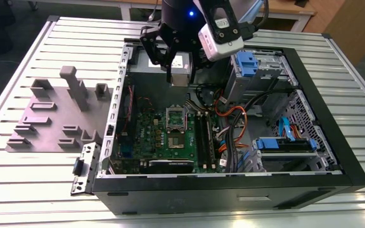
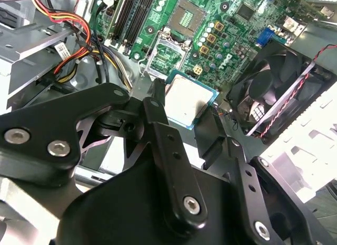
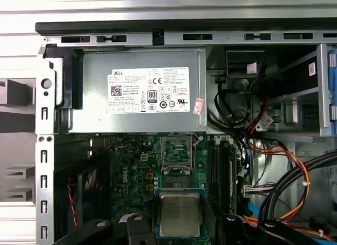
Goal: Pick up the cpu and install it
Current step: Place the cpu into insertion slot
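The cpu [image 2: 187, 100] hangs clear of the board [image 1: 149, 133], pinched by two opposite edges between the fingers of the gripper [image 2: 183, 112]. The gripper is clenched on it, and its metal top faces up toward both wrist views. In the exterior view the gripper [image 1: 177, 76] holds the cpu [image 1: 179, 80] high inside the case [image 1: 309, 156]. The power supply [image 3: 142, 89] is just behind and below it.

The socket [image 1: 177, 141] lies below the gripper and further out from the power supply. The open frame [image 1: 175, 115] sits between the two. We judge the step in hand to be carrying the cpu across to the socket.

To do it well, we keep the cpu level and the grip steady, since only thin edges are held. We stay high enough to pass over the frame. We square the cpu's sides to the socket's sides before any descent. We cannot tell from here where the corner mark or notches sit, so orientation needs checking. The cables [image 1: 230, 116] to one side of the gripper and the fan [image 2: 274, 81] to the other leave little room for swinging wide.
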`<action>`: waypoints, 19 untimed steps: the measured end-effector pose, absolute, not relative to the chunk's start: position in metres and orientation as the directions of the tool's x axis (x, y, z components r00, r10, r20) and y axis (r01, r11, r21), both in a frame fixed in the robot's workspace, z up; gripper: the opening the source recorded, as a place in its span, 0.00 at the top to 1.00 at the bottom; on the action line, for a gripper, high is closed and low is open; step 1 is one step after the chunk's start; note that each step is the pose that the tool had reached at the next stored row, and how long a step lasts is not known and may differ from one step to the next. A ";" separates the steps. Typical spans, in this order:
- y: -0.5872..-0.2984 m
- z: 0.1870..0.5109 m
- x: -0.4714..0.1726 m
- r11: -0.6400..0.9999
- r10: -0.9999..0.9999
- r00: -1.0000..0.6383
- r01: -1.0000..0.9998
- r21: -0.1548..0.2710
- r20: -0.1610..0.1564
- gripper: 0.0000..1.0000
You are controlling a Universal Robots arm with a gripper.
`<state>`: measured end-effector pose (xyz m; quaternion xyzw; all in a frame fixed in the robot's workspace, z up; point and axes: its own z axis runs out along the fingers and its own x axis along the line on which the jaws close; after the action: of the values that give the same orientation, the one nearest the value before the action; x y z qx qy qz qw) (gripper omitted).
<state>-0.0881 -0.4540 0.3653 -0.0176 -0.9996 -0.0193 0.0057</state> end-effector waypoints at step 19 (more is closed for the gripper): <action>-0.454 0.362 -0.088 0.999 0.035 -0.999 0.035 0.038 0.012 0.53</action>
<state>-0.0881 -0.4540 0.3616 -0.0176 -0.9996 -0.0193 0.0057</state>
